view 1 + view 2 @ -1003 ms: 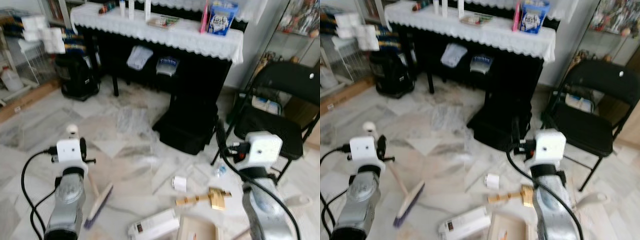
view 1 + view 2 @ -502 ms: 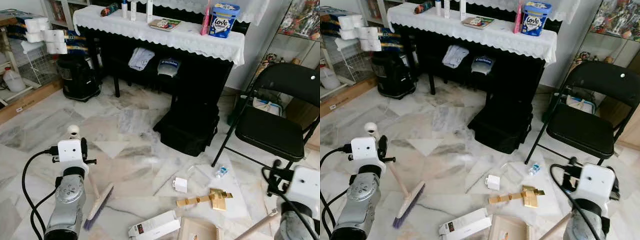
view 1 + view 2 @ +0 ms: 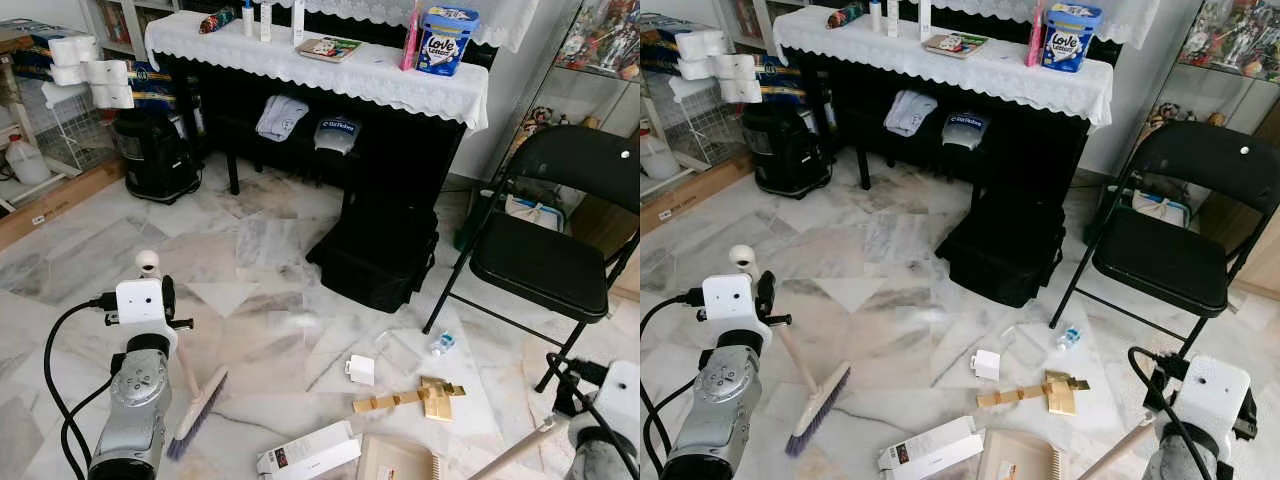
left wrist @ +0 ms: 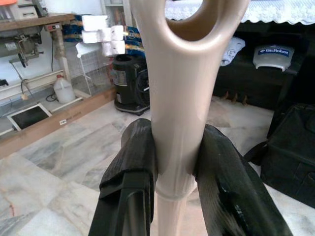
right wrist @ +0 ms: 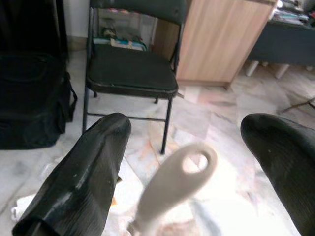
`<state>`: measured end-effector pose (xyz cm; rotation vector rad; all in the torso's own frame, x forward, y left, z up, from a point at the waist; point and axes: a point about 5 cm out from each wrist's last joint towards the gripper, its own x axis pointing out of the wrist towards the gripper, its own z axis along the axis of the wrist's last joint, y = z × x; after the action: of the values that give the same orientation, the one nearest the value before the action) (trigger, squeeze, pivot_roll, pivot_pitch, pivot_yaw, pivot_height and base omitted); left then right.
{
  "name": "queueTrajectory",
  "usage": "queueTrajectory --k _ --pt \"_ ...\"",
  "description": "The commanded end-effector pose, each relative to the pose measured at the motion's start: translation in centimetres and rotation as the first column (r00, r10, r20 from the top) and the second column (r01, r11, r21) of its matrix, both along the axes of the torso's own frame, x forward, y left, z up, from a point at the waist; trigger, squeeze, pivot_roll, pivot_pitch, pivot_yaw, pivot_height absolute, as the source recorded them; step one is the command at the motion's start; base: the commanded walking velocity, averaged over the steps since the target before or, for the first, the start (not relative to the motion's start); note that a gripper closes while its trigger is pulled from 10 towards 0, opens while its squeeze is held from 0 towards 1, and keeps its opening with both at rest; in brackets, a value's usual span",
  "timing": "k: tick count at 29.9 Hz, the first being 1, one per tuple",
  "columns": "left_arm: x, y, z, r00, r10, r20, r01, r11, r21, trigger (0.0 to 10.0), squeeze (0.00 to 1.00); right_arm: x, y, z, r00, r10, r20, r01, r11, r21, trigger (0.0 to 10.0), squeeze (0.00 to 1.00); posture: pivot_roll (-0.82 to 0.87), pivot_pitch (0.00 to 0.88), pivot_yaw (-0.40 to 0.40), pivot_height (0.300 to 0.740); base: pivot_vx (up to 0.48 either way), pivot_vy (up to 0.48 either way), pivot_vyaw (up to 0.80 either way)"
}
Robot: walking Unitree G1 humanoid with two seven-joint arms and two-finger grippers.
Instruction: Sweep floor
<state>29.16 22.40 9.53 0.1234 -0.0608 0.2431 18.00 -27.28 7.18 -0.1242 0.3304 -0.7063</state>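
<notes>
Compared with the frame half a second earlier, the right arm is seen lower and further toward the lower right corner of the eye views; the camera view is otherwise unchanged, and the left arm is held in the same place.

The left gripper [image 4: 174, 162] is seen with its fingers [image 4: 133, 167] pinched on the beige handle of the broom [image 3: 197, 402]. The broom head, with purple-tipped bristles, rests on the marble floor [image 3: 90, 250] at the lower left of the frame.

The right gripper [image 5: 197, 147] is seen with its fingers [image 5: 83, 182] spread wide apart. Between them in the right wrist view, not touched, a second beige handle [image 5: 170, 189] with a hanging hole is seen.

Litter counted on the floor in the lower centre: one white carton [image 3: 308, 450], one small white box [image 3: 359, 368], one gold-coloured cross-shaped item [image 3: 412, 396], one small plastic bottle [image 3: 441, 343].

One black bag [image 3: 375, 255] lies before the table [image 3: 330, 70], which is draped with a white lace cloth. One black folding chair [image 3: 550, 240] stands at the right.
</notes>
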Motion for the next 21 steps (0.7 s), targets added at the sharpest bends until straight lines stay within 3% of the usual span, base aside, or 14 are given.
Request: queueTrajectory --k 1,10,21 --pt "0.4 -0.4 0.7 0.999 -0.021 0.027 0.020 1.000 0.016 10.0 0.00 -0.3 -0.7 -0.8 0.999 -0.033 -0.034 0.033 0.999 0.013 10.0 0.00 -0.09 0.000 -0.072 0.740 0.000 0.000 0.00" --pt "0.3 -0.5 0.8 0.999 -0.019 0.026 0.018 1.000 0.016 10.0 0.00 0.9 -0.3 -1.6 0.999 0.027 -0.034 -0.026 0.998 0.052 10.0 0.00 -0.08 0.001 -0.074 0.740 0.000 0.000 0.00" --pt "0.4 -0.5 0.8 0.999 -0.029 0.022 0.029 0.999 0.019 10.0 0.00 0.8 0.1 -2.6 0.998 0.056 -0.036 -0.053 0.995 0.087 10.0 0.00 -0.08 0.007 -0.068 0.740 0.000 0.000 0.00"
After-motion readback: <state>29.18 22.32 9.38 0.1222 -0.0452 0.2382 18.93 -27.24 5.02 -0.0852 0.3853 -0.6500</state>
